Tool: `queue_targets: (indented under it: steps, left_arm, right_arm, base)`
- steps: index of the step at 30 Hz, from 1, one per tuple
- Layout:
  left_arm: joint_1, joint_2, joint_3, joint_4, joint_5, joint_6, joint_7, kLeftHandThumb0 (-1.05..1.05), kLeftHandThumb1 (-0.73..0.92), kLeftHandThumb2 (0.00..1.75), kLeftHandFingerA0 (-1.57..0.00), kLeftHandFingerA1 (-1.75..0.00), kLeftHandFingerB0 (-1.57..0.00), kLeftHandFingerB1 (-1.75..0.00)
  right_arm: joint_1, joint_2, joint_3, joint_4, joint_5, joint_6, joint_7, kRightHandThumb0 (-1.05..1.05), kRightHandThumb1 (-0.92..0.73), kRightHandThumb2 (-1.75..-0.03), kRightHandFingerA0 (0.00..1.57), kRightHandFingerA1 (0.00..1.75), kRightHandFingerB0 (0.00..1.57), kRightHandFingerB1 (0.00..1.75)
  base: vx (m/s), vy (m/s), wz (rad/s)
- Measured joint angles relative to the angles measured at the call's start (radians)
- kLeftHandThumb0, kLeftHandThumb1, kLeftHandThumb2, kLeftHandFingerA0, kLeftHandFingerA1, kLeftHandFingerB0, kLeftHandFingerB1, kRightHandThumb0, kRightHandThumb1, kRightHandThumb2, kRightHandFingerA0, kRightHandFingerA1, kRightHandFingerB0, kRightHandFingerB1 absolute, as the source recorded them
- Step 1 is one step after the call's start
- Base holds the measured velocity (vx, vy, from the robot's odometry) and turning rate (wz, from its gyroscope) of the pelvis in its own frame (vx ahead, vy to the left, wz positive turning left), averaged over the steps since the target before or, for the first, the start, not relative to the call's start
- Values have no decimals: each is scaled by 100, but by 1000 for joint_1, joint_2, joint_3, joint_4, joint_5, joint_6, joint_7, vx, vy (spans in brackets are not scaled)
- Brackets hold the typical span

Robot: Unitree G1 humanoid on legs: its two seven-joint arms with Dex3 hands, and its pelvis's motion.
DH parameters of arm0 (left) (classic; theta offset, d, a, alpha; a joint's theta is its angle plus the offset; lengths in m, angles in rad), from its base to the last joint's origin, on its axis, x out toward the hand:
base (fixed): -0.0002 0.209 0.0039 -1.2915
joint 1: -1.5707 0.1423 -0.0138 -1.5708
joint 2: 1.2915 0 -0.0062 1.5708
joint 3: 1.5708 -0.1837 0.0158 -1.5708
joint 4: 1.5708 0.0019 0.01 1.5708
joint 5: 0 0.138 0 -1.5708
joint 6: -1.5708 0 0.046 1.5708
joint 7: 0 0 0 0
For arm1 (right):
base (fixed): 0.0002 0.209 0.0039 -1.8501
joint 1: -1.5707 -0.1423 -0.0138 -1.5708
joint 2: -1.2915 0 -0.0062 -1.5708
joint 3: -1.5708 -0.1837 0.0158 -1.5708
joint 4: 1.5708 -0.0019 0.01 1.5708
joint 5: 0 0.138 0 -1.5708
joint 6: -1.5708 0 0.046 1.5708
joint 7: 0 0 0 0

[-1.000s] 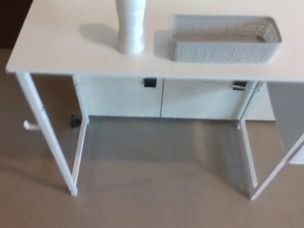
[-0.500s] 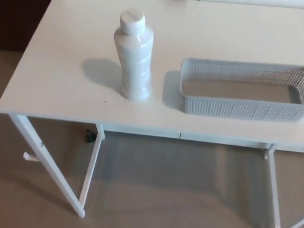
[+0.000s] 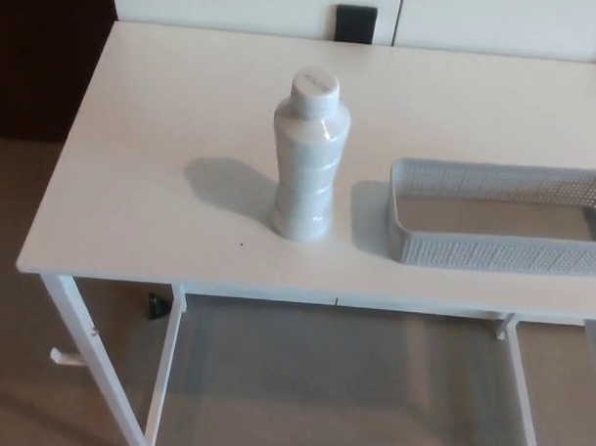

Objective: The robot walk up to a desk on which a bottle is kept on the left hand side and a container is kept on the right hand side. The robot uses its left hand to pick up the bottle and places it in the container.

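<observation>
I'm at the approach step, neither of my hands nor their fingers in view, so next my left hand must reach the upright bottle (image 3: 307, 160) standing on the table (image 3: 153, 179) left of the basket (image 3: 493, 251).

White desk (image 3: 162, 179), upright white bottle (image 3: 307, 160) left of grey mesh container (image 3: 493, 251), apart

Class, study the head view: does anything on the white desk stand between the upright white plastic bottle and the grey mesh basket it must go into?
Nothing visible does. The white plastic bottle stands upright just left of the grey mesh basket, with only bare white desk between them. The basket looks empty. Neither hand is in view.
</observation>
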Motion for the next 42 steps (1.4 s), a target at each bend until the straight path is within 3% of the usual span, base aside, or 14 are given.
queue_targets:
  steps: [12, 16, 17, 20, 21, 22, 24, 29, 30, 32, 33, 39, 41, 42]
  left_arm:
    - [21, -21, -112, 29, 46, -9, -4, -17, 54, 56, -36, -34, -29, -31]
    - [40, -41, -153, -1, 61, -9, -2, -22, 55, 59, -30, -34, -27, -32]
    - [45, -47, -161, -15, 64, -9, -2, -22, 55, 59, -30, -33, -27, -32]
    - [55, -53, -176, -49, 71, -9, -3, -21, 55, 59, -29, -33, -27, -32]
    - [54, -53, -180, -62, 72, -8, -3, -20, 56, 59, -29, -33, -28, -32]
    - [54, -53, -180, -62, 72, -8, -3, -20, 57, 60, -27, -33, -25, -31]
    - [64, -54, -183, -77, 73, -7, -6, -20, 56, 60, -29, -33, -26, -32]
    - [67, -50, -185, -92, 73, -7, -8, -22, 56, 60, -28, -33, -26, -32]
    - [69, -50, -185, -98, 73, -7, -10, -22, 55, 59, -29, -33, -27, -32]
    - [72, -51, -186, -105, 73, -7, -12, -21, 55, 60, -29, -33, -26, -32]
    - [72, -51, -187, -106, 73, -7, -12, -22, 55, 59, -30, -33, -27, -32]
    - [73, -51, -187, -98, 73, -7, -13, -21, 56, 59, -29, -33, -27, -32]
    - [76, -51, -187, -98, 73, -7, -13, -22, 55, 59, -30, -34, -27, -32]
    - [78, -51, -187, -98, 73, -7, -13, -21, 55, 59, -30, -34, -28, -32]
  right_arm:
    - [-18, -10, -1, 46, -4, -13, -8, -61, -35, -78, 36, 59, 28, 50]
    - [-13, -9, 6, 28, -7, -14, -12, -61, -35, -77, 34, 58, 30, 51]
    - [-12, -9, 9, 20, -8, -14, -14, -59, -46, -55, 36, 54, 34, 43]
    - [-10, -9, 12, 12, -10, -14, -18, -60, -35, -78, 35, 61, 30, 52]
    - [-13, -6, 13, 16, -11, -15, -19, -58, -47, -55, 40, 58, 36, 44]
    - [-13, -6, 13, 16, -11, -15, -19, -58, -36, -79, 37, 62, 30, 53]
    - [-15, -5, 17, 19, -11, -20, -19, -58, -36, -79, 36, 62, 29, 52]
    - [-10, -3, 28, 5, -19, -22, -23, -57, -49, -55, 40, 57, 38, 44]
    - [-10, -3, 30, 4, -22, -22, -25, -57, -37, -80, 39, 63, 31, 53]
    - [-10, -3, 32, 2, -27, -22, -28, -58, -37, -81, 38, 63, 31, 53]
    - [-10, -3, 32, -3, -29, -22, -29, -58, -49, -55, 40, 60, 36, 45]
    - [-12, -4, 31, 0, -31, -22, -30, -59, -37, -79, 36, 62, 29, 51]
    - [-15, -5, 30, 12, -30, -22, -29, -58, -48, -55, 40, 60, 37, 45]
    - [-16, -6, 30, 14, -30, -22, -28, -59, -36, -81, 38, 64, 30, 53]
  base:
    - [-16, -163, 0]
    - [8, -19, -6]
    - [0, 0, 0]
    - [10, 125, -2]
    - [-27, 15, 69]
    - [0, 0, 0]
    - [82, 113, -2]
    - [61, 84, 8]
    - [159, 13, 5]
    - [83, -20, 7]
    - [0, 0, 0]
    - [-37, -34, 4]
    - [0, 0, 0]
    - [0, 0, 0]
